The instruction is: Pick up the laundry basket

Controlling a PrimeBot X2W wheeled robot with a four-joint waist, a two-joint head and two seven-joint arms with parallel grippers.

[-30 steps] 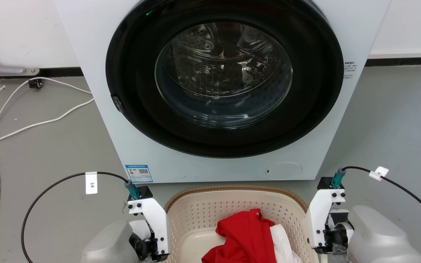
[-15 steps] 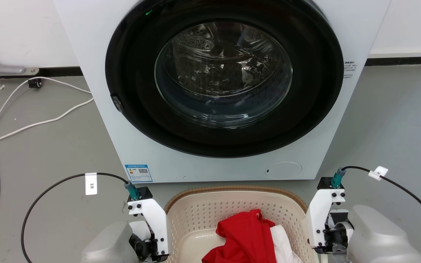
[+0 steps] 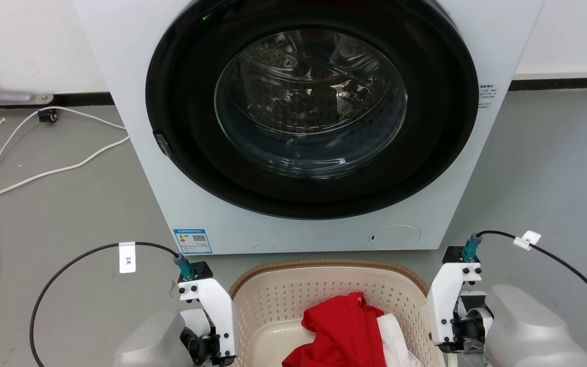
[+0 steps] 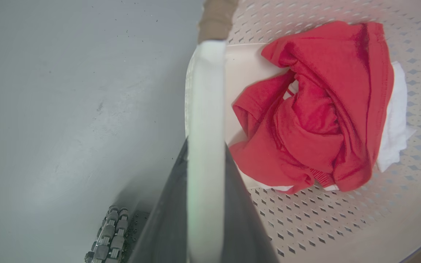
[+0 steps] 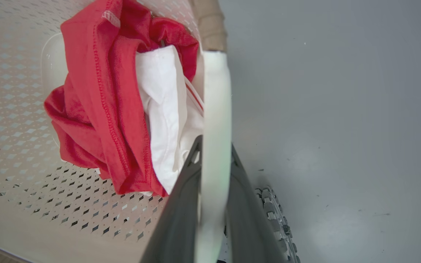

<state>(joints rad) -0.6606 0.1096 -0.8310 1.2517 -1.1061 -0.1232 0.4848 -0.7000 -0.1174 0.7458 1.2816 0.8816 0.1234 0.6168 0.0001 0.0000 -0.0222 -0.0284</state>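
Clamping two white handles (image 4: 205, 91) (one each), left tool (image 4: 206, 153) and right tool (image 5: 215, 146) grip one laundry basket (image 3: 283, 295) before one washer (image 3: 303, 232), one red garment (image 3: 342, 331) and one white garment (image 3: 394, 336) inside.

Bright, even light; reflections on washer door glass (image 3: 311, 102); nearest side of laundry basket (image 4: 205, 109) blurred.
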